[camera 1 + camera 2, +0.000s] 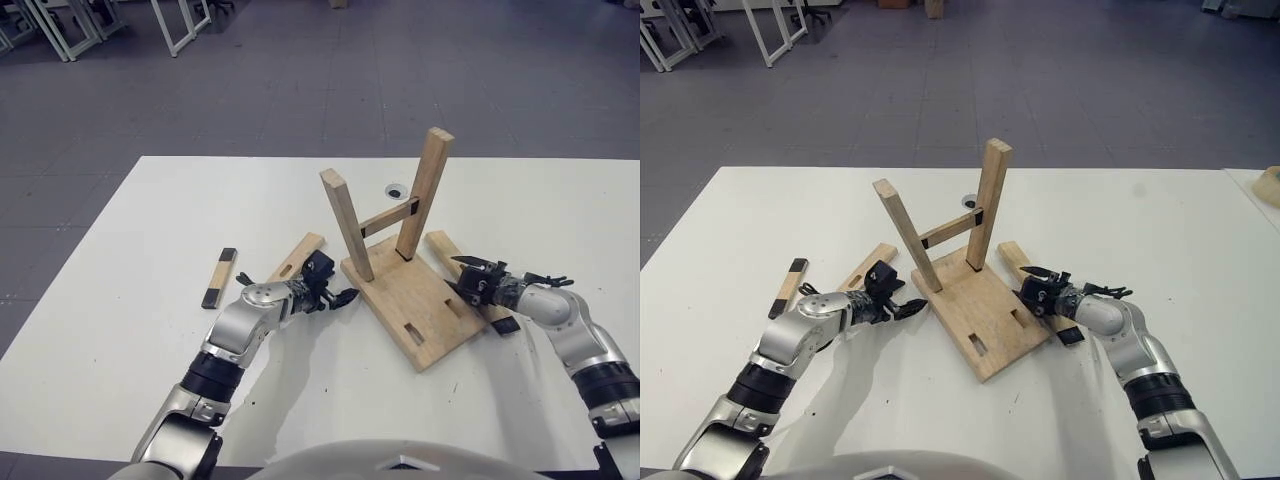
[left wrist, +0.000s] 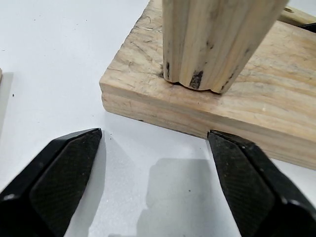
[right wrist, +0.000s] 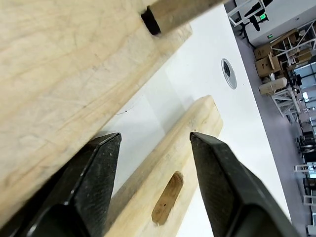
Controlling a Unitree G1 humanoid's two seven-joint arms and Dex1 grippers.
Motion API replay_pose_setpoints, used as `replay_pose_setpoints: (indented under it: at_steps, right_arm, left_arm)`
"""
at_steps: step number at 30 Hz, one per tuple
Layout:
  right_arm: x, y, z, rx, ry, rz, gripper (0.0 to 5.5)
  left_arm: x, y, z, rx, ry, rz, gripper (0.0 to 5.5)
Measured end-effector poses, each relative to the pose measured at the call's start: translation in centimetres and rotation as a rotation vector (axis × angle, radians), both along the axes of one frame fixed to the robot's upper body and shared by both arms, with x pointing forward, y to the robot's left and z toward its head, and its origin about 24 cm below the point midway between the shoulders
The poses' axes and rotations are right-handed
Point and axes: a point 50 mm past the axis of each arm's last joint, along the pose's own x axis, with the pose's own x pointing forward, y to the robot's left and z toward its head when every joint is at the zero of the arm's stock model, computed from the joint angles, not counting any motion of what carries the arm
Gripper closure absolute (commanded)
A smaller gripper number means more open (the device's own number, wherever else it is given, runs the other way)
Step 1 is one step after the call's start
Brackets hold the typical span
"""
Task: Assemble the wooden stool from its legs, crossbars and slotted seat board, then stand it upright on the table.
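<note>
Closer, right end effector (image 3: 154, 136) straddles leg (image 3: 198, 117).

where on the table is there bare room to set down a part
Bare table: far right, beyond the right gripper and cable hole; left side, from the short crossbar out to the edge; the near strip between the arms. Crowded: both flanks of the seat board, where the left gripper sits by one loose leg and the right gripper straddles another loose leg.

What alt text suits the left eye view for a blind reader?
Two wooden legs joined by a short crossbar stand in a pale wooden seat board lying on a white table. The left gripper is open at the board's left edge, the right gripper open over a loose wooden leg.
</note>
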Motion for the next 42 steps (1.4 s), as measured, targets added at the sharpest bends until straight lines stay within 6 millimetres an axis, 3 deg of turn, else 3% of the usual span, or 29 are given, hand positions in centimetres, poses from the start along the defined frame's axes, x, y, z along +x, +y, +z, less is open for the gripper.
replay_pose_setpoints:
  at_steps: [10,13,17,23,25,27,33,42]
  right_arm:
    - [-1.4,1.9,0.0,0.055,0.03,0.109,2.91]
    - [-1.7,1.5,0.8,0.127,0.022,0.03,2.91]
    - [-1.2,1.2,4.3,0.428,-0.052,-0.185,2.91]
    - [-1.5,0.5,4.2,0.537,-0.024,-0.354,2.91]
    - [-1.5,0.1,4.3,0.58,-0.041,-0.418,2.91]
    - [-1.5,-0.5,4.3,0.633,-0.039,-0.491,2.91]
    - [-1.6,-0.6,4.3,0.653,-0.016,-0.527,2.91]
    - [-1.4,-0.3,4.4,0.651,-0.002,-0.505,2.91]
  left_arm:
    - [0.9,1.6,0.0,0.017,-0.028,0.096,1.51]
    - [0.3,4.0,1.9,0.016,-0.087,0.153,1.51]
    - [-1.6,6.7,6.0,-0.031,-0.234,0.211,1.51]
    - [-3.5,11.7,7.0,0.064,-0.286,0.413,1.51]
    - [-4.2,13.4,6.4,0.117,-0.297,0.504,1.51]
    - [-5.5,14.9,4.7,0.18,-0.258,0.586,1.51]
    - [-8.1,16.7,0.2,0.233,-0.131,0.707,1.51]
    - [-7.4,16.6,-0.6,0.164,-0.103,0.717,3.13]
